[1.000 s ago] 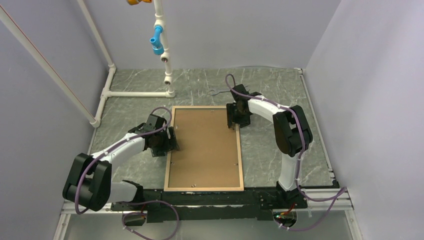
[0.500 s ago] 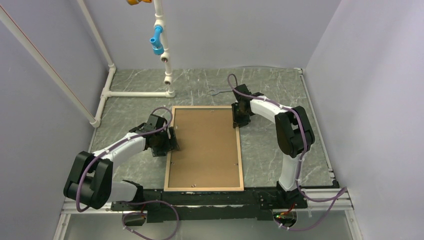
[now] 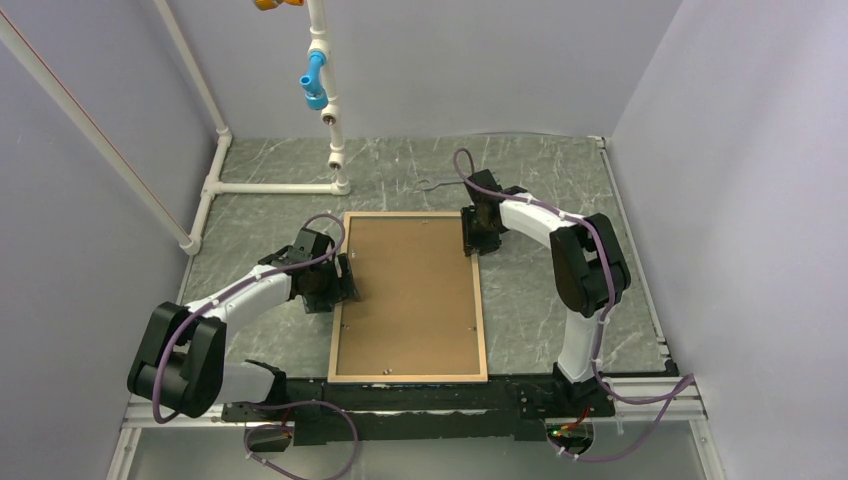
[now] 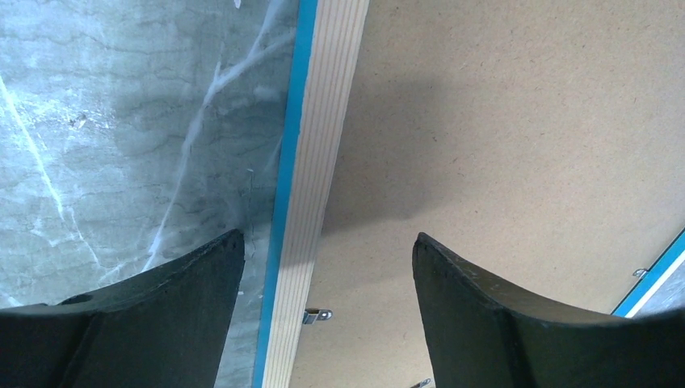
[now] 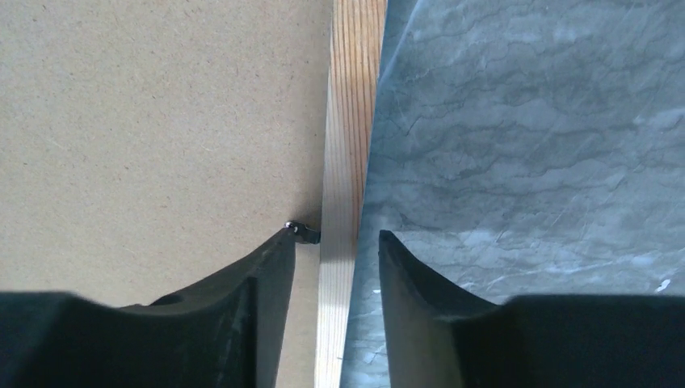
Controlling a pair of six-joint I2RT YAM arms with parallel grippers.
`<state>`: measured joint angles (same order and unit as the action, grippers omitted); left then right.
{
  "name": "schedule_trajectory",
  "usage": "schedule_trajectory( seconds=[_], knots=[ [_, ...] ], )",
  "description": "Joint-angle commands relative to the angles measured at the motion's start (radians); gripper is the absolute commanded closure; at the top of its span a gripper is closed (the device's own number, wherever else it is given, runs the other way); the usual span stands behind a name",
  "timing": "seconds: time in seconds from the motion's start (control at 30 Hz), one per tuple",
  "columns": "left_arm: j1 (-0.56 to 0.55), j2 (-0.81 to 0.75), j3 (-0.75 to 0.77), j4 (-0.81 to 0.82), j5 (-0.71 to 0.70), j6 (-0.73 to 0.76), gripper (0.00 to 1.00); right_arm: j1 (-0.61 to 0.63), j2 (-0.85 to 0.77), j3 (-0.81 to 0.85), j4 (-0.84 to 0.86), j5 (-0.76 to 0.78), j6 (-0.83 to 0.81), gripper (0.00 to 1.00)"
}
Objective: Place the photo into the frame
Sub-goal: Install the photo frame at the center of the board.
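A grey-green marbled tabletop (image 3: pixel 560 190) fills a booth of plain pale walls (image 3: pixel 480 70), with a white pipe stand (image 3: pixel 325 100) carrying a blue fitting (image 3: pixel 314 82) rising at the far left. The frame (image 3: pixel 406 378) lies flat and face down at the centre of the tabletop, long sides running away from the arm bases, pale tan wood uppermost and a brown backing board (image 3: pixel 408 290) filling its opening. The left arm (image 3: pixel 240 295) reaches in from the left and the right arm (image 3: pixel 560 240) from the right, each meeting a long side of the frame. The left jaws stand wide apart over the left rail about midway along it: one finger (image 4: pixel 161 307) is over bare tabletop, the other (image 4: pixel 501 315) over the backing board, and the ribbed wooden rail with its thin blue outer edge (image 4: pixel 289 162) runs up between them with room on both sides – they hold nothing. The right jaws sit near the far end of the right rail, drawn in narrow around it – one finger (image 5: pixel 234 315) over the board with its tip at a small metal tab (image 5: pixel 304 232), the other (image 5: pixel 436 323) over the tabletop just outside the wood. Whether these pads actually press the rail cannot be told.
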<state>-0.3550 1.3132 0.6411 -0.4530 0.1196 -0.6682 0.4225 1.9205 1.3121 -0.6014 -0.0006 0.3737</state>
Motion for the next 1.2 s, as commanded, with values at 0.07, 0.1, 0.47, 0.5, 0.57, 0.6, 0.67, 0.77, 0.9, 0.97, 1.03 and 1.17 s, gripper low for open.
schedule_trajectory(
  seconds=[0.07,0.1,0.47,0.5,0.57,0.6,0.67,0.77,0.9,0.97,1.03,1.17],
  knots=[
    [0.006,0.017,0.057,-0.04,-0.046,0.037,0.18,0.002,-0.083,-0.045,0.0,-0.039,-0.014,0.24],
    [0.014,0.021,0.069,-0.044,-0.047,0.042,0.17,-0.005,-0.097,-0.055,0.012,-0.062,-0.008,0.17],
    [0.101,0.188,0.312,-0.087,-0.049,0.144,0.19,-0.066,-0.215,-0.193,0.083,-0.221,0.017,0.04],
    [0.104,0.208,0.336,-0.091,-0.062,0.148,0.19,-0.067,-0.224,-0.205,0.091,-0.226,0.02,0.04],
    [0.109,0.244,0.379,-0.088,-0.076,0.155,0.2,-0.068,-0.238,-0.225,0.1,-0.235,0.021,0.03],
    [0.111,0.265,0.406,-0.09,-0.081,0.157,0.21,-0.069,-0.242,-0.233,0.102,-0.238,0.023,0.03],
    [0.111,0.324,0.458,-0.107,-0.093,0.168,0.22,-0.069,-0.249,-0.246,0.105,-0.239,0.023,0.03],
    [0.112,0.39,0.521,-0.12,-0.116,0.178,0.25,-0.068,-0.254,-0.255,0.108,-0.245,0.026,0.03],
    [0.11,0.454,0.558,-0.121,-0.117,0.186,0.3,-0.07,-0.256,-0.265,0.113,-0.252,0.028,0.03],
    [0.109,0.469,0.562,-0.114,-0.117,0.187,0.32,-0.07,-0.254,-0.265,0.114,-0.251,0.028,0.03],
    [0.103,0.476,0.557,-0.103,-0.117,0.189,0.33,-0.071,-0.252,-0.266,0.114,-0.251,0.028,0.03],
    [0.085,0.495,0.562,-0.095,-0.117,0.19,0.32,-0.069,-0.25,-0.267,0.116,-0.254,0.028,0.03]
  ],
)
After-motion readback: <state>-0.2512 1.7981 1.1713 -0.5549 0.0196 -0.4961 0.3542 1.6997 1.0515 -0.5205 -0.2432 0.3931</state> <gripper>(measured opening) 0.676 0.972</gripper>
